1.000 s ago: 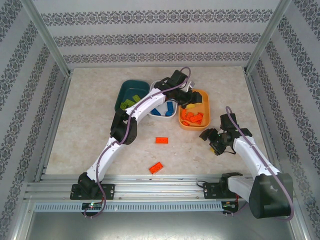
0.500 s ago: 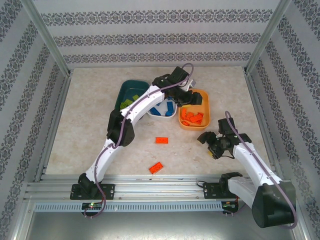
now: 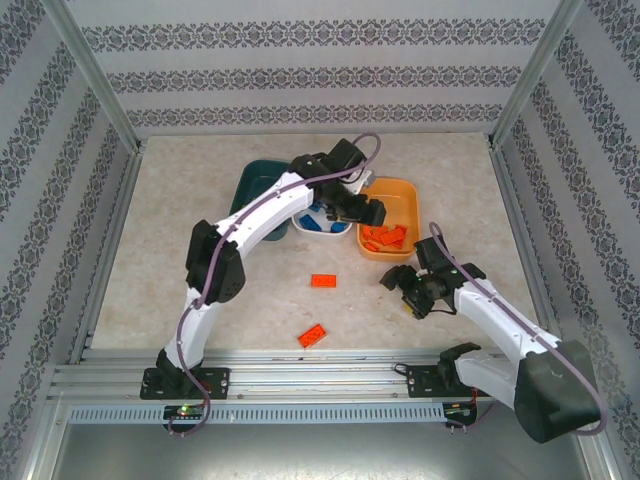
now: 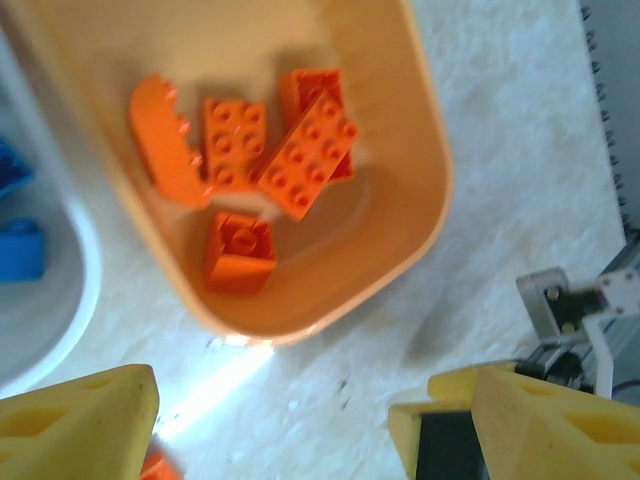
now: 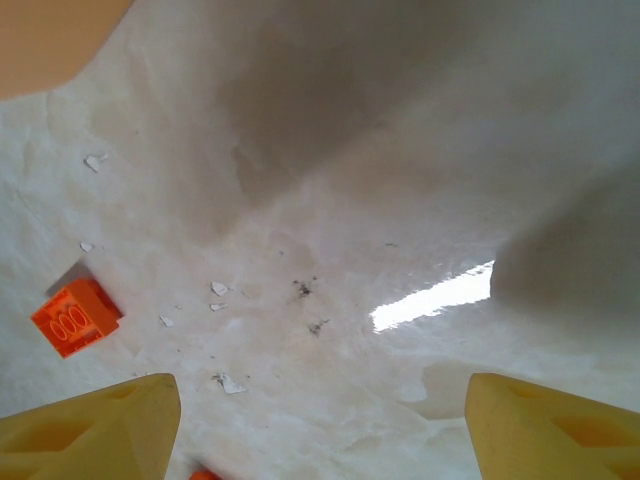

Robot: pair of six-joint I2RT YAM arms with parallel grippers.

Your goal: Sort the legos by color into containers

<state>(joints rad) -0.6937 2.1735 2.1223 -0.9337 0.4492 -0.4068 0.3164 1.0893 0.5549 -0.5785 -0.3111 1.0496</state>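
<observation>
Orange tub (image 4: pixel 405 215) holds five orange-red legos (image 4: pixel 305 155).

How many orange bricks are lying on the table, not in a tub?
2. One orange brick lies mid-table, another nearer the arms' bases. The arms may hide more.

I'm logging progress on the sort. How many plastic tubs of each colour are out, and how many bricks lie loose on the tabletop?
Dark teal shallow plastic tub: 1
White shallow plastic tub: 1
Orange shallow plastic tub: 1
Small orange-red studded plastic bricks loose on the marbled table: 2
Total: 5
</observation>
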